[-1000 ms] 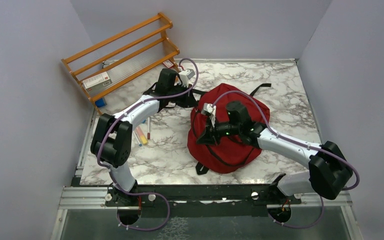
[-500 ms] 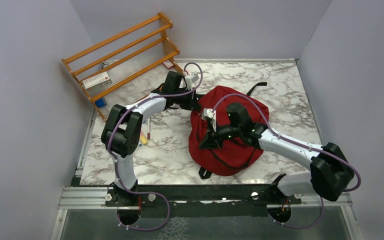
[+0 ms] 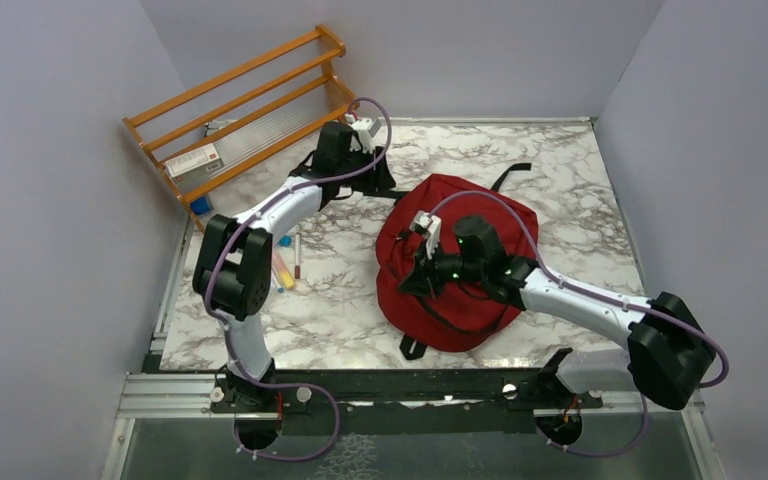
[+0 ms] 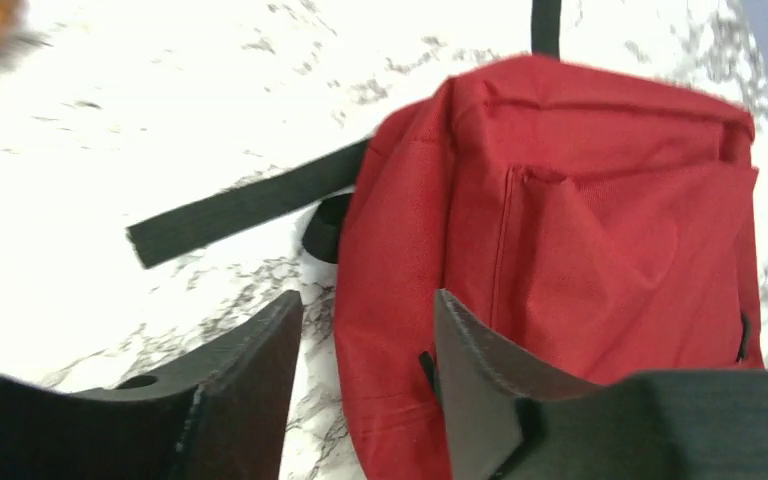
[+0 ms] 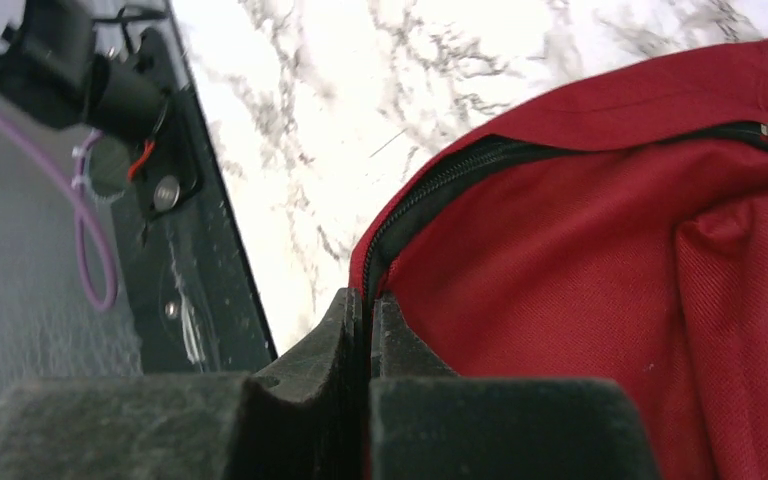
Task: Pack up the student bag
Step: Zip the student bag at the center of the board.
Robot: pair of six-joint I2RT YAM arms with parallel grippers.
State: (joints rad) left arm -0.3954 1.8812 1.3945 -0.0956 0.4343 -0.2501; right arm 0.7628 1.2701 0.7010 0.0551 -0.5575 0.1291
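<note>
Our right gripper (image 5: 368, 300), fully closed, pinches the zipper edge of the student bag (image 5: 580, 250) lying on the table (image 3: 340, 300); our left gripper (image 4: 368, 305) is half open and empty. Pulling may drag the unheld bag, or lose the edge.

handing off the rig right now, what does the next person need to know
Left gripper: open, empty, off the far left side of the dark red soft fabric backpack.
Right gripper: shut, pinching the backpack's edge beside its black zipper.
Backpack lies on the marble table; a few pens left of it, small items on the orange wooden shelf.
Done: nothing visibly packed.
Left: probably open the backpack, load the items.
</note>
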